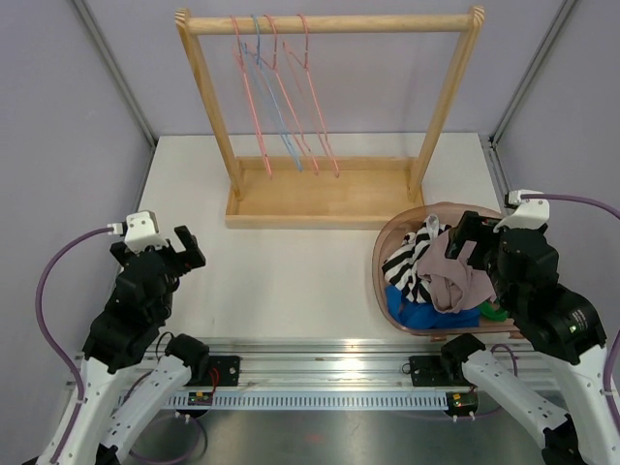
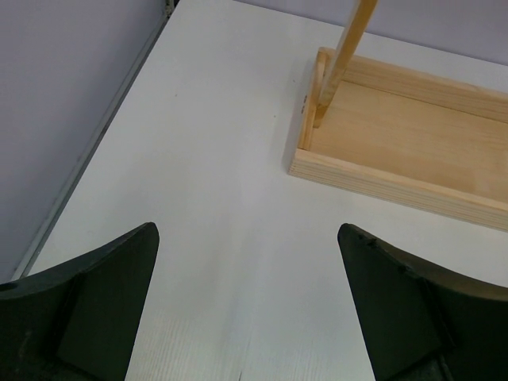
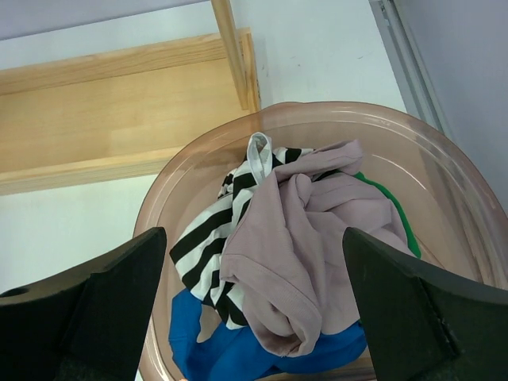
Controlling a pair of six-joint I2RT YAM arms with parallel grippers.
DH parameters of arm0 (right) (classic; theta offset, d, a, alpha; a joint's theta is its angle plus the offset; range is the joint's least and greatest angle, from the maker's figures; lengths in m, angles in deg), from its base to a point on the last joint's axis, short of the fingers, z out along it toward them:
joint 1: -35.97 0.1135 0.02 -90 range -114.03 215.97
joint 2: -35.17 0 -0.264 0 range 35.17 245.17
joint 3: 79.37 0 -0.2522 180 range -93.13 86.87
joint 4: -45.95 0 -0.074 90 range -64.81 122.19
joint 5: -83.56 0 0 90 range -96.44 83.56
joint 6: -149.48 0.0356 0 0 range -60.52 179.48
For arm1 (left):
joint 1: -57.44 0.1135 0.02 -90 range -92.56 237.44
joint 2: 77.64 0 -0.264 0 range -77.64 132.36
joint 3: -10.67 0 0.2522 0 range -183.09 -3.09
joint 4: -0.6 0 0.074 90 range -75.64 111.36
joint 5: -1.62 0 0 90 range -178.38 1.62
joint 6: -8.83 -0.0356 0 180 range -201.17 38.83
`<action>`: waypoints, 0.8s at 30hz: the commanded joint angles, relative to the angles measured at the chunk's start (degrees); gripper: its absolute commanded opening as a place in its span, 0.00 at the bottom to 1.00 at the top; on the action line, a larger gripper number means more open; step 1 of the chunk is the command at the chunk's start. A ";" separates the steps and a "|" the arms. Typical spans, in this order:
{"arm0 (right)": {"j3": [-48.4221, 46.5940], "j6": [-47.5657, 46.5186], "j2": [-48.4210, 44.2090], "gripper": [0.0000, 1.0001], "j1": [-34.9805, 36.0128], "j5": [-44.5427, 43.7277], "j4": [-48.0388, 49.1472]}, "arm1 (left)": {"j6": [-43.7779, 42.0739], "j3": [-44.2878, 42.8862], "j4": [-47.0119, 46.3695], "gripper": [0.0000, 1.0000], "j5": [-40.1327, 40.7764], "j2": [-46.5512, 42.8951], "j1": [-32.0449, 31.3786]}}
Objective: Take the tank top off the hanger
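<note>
Several thin pink and blue wire hangers (image 1: 281,97) hang bare on the wooden rack (image 1: 329,23) at the back of the table; no garment is on any of them. A dusty-pink garment (image 1: 450,271) lies crumpled on top of the clothes in the brown basket (image 1: 387,242). My right gripper (image 1: 475,237) is open and empty high above that pile, with the pink garment (image 3: 309,238) below its jaws (image 3: 254,234). My left gripper (image 1: 179,247) is open and empty over bare table (image 2: 248,230) at the left.
The basket (image 3: 333,111) also holds a black-and-white striped piece (image 3: 206,238), a blue piece (image 3: 230,349) and a green one (image 3: 389,202). The rack's wooden base tray (image 1: 320,194) stands behind the basket and shows in the left wrist view (image 2: 413,151). Grey walls enclose both sides.
</note>
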 commanded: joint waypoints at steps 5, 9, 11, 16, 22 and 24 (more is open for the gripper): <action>0.52 -4.10 -1.37 1.00 -0.24 1.81 -0.49 | -3.66 4.93 -6.22 0.99 -3.33 -2.77 3.30; 1.49 -4.01 -2.87 0.99 -0.24 1.89 -1.21 | -3.92 6.08 -7.02 0.99 -5.97 -4.18 3.39; 2.10 -4.19 -3.57 0.99 -0.24 1.89 -1.03 | -4.09 6.34 -7.19 0.99 -6.59 -4.36 3.48; 2.46 -3.58 -4.01 0.99 -0.15 2.33 -1.21 | -4.18 6.26 -6.93 0.99 -7.56 -3.31 3.39; 2.72 -3.31 -4.10 0.99 -0.24 2.86 -1.03 | -4.27 6.25 -6.93 0.99 -7.74 -3.31 3.39; 2.81 -3.31 -4.10 1.00 -0.24 3.04 -1.03 | -4.27 6.34 -7.02 0.99 -7.82 -3.31 3.48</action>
